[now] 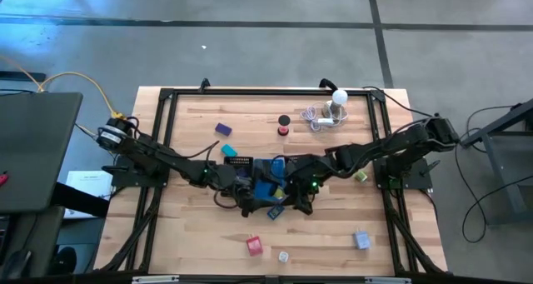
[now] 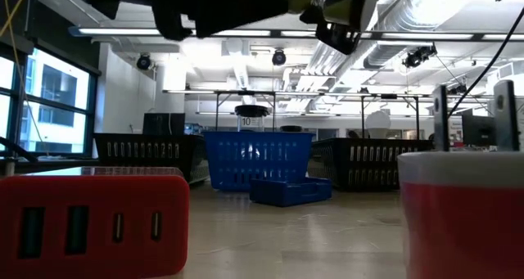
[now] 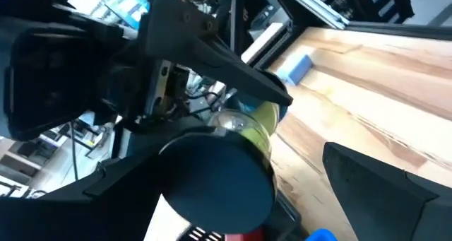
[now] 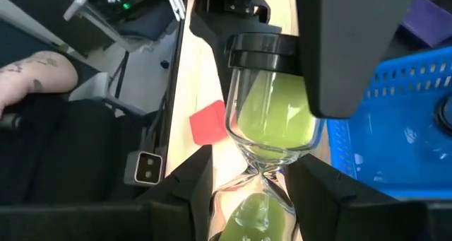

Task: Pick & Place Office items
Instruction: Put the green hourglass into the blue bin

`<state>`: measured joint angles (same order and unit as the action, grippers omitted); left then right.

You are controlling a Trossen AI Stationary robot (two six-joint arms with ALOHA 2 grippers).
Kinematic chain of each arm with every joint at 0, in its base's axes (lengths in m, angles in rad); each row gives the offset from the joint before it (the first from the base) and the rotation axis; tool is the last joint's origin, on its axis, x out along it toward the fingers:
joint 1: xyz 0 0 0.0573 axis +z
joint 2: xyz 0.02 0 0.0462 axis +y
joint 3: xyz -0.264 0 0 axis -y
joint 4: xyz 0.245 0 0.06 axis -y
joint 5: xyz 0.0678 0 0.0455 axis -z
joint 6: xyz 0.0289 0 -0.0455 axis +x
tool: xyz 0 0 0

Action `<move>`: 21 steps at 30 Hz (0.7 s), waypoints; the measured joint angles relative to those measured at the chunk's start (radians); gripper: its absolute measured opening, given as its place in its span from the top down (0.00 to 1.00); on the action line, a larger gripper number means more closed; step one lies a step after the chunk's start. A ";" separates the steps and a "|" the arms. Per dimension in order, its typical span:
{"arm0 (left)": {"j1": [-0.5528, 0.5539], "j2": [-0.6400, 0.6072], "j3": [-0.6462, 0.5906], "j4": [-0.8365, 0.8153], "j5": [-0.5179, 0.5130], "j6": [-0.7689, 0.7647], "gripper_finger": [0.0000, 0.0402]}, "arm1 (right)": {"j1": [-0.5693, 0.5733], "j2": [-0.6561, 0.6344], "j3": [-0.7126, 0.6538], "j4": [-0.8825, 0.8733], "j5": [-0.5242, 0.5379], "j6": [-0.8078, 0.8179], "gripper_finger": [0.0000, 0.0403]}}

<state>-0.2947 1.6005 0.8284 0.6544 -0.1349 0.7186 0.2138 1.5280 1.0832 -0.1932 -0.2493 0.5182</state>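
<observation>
Hourglass (image 4: 272, 138) gripped by right hand (image 4: 261, 191) beside blue tray (image 4: 395, 138) rim; left hand's (image 1: 247, 202) grip unclear.

One hourglass (image 4: 272, 128), two end effectors (image 1: 265, 199)

Two dark, jointed arms, matte black casings. Small green lights glow near each wrist. Left hand (image 1: 248, 202) and right hand (image 1: 293, 202): broad, flat black fingers (image 4: 339, 50).
</observation>
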 joint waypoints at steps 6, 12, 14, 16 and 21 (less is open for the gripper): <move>-0.007 0.002 0.000 0.011 -0.001 0.000 0.08 | 0.000 0.000 0.000 -0.002 0.005 0.000 0.65; -0.023 0.002 0.000 0.028 -0.002 0.017 0.10 | 0.000 0.000 0.000 -0.005 0.003 -0.002 0.65; -0.024 0.002 0.000 0.028 -0.002 0.017 0.13 | 0.000 0.000 0.000 -0.005 0.003 -0.002 0.65; -0.024 0.002 0.000 0.027 -0.002 0.017 0.16 | 0.000 0.000 0.000 -0.006 0.003 -0.002 0.65; -0.024 0.002 0.000 0.028 -0.002 0.015 0.26 | 0.000 0.000 0.000 -0.008 -0.006 -0.001 0.65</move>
<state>-0.3183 1.6028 0.8284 0.6823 -0.1368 0.7338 0.2142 1.5284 1.0832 -0.2008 -0.2551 0.5171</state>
